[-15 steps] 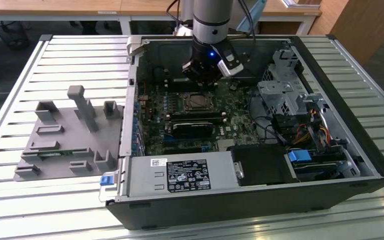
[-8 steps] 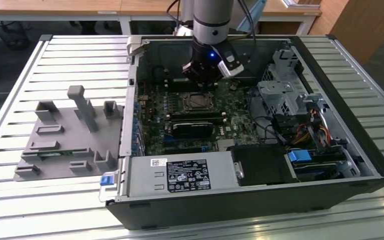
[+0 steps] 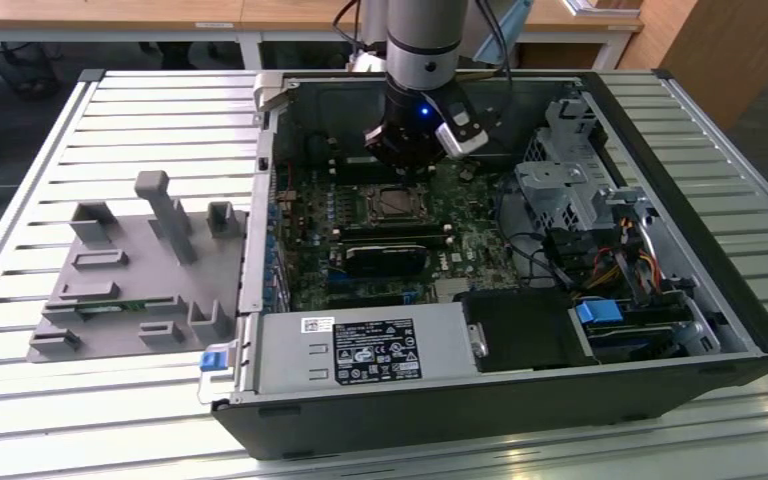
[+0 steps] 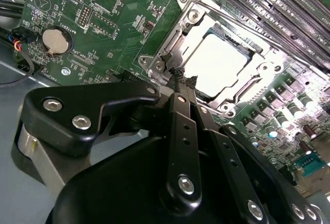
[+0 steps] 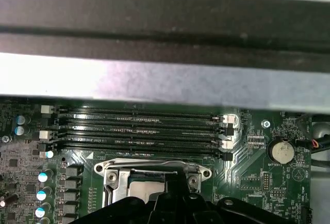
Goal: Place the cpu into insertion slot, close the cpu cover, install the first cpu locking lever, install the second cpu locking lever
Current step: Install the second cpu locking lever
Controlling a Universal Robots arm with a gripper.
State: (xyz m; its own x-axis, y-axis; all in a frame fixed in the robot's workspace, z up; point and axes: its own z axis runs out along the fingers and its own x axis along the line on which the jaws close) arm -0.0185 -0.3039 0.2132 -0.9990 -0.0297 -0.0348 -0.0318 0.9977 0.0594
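The cpu [image 4: 219, 64] lies in the insertion slot [image 3: 394, 203] on the green board, its pale metal face showing through the window of the cpu cover [image 4: 192, 15]. The silver cover frame lies down over the chip in both wrist views, the cover [image 5: 154, 165] around the cpu [image 5: 144, 189]. My gripper [image 4: 181, 77] hangs just above the socket's edge, at a corner of the frame, its black fingers [image 4: 178, 110] pressed together at the tips. I cannot tell whether a lever wire sits between them. In the exterior view the gripper [image 3: 411, 165] is just behind the socket.
Long black memory slots [image 5: 139, 126] run beside the socket, and a coin battery [image 4: 55, 41] sits on the board. The case walls, a drive cage [image 3: 571, 190], cables [image 3: 611, 265] and the power supply [image 3: 357, 350] hem in the board. A grey fixture [image 3: 131, 270] stands on the slatted table.
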